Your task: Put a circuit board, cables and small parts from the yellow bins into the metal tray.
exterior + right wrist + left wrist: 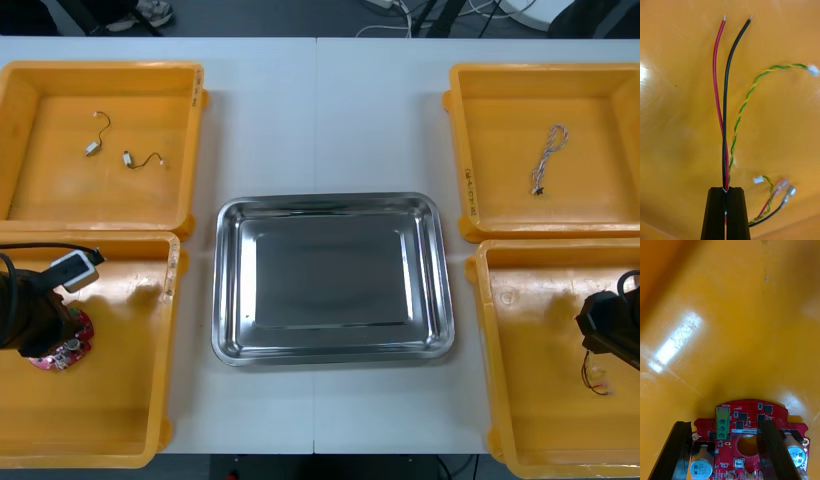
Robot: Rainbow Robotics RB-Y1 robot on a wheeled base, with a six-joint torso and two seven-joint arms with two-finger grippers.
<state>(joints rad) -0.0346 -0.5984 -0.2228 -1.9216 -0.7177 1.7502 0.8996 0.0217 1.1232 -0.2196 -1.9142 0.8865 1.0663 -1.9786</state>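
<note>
While right gripper (726, 188), 4 o'clock of tray (330, 204), clamps red-black cable (725, 120), left gripper (724, 423), 8 o'clock, stands fingers-apart over circuit board (750, 413).

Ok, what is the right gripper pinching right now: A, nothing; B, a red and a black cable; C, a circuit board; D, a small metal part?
B: in the right wrist view the right gripper has its fingers shut on the red and black cables, which run on from the fingertips over the bin floor.
</note>
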